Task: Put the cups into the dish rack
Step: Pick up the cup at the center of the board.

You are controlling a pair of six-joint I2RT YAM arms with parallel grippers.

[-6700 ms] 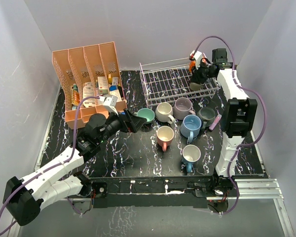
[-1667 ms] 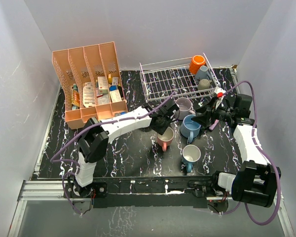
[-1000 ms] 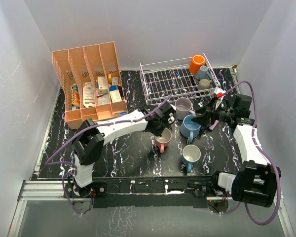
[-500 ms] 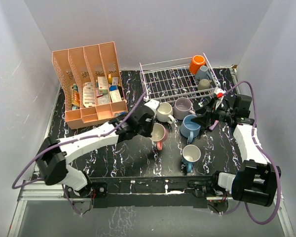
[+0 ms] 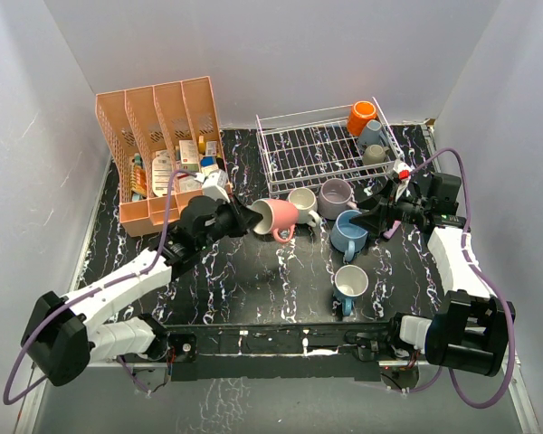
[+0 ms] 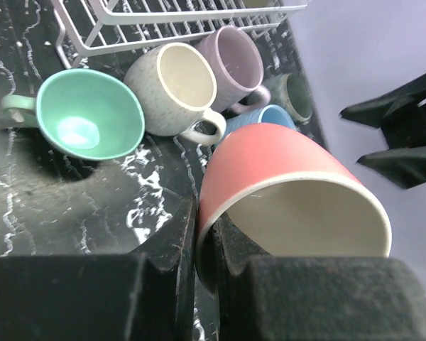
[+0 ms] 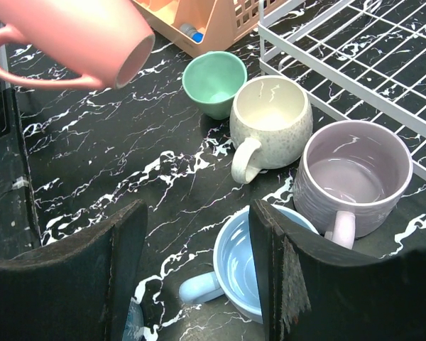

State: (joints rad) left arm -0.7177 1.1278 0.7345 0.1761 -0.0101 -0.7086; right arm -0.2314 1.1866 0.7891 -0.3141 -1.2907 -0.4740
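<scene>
Pink ceramic is what your left gripper [image 5: 246,220] is clamped on: its 2 fingers [image 6: 163,298] pinch the wall of the pink cup [image 5: 273,217] at the rim, 1 inside and 1 outside. The cup hangs above the table [image 5: 244,276], lying on its side with the mouth toward the gripper and the handle downward. It is in front of the dish rack [image 5: 281,161], just beside the cream cup [image 5: 302,203]. Your right gripper [image 5: 373,215] has its jaws apart, with the light blue cup [image 5: 348,233] below the gap (I cannot tell if a finger touches it). In the right end of the rack you have 3 cups, the orange cup [image 5: 361,117] farthest back. The lilac cup [image 5: 335,194] stands on the table near the cream one, and the teal cup [image 6: 92,114] stands to its other side.
</scene>
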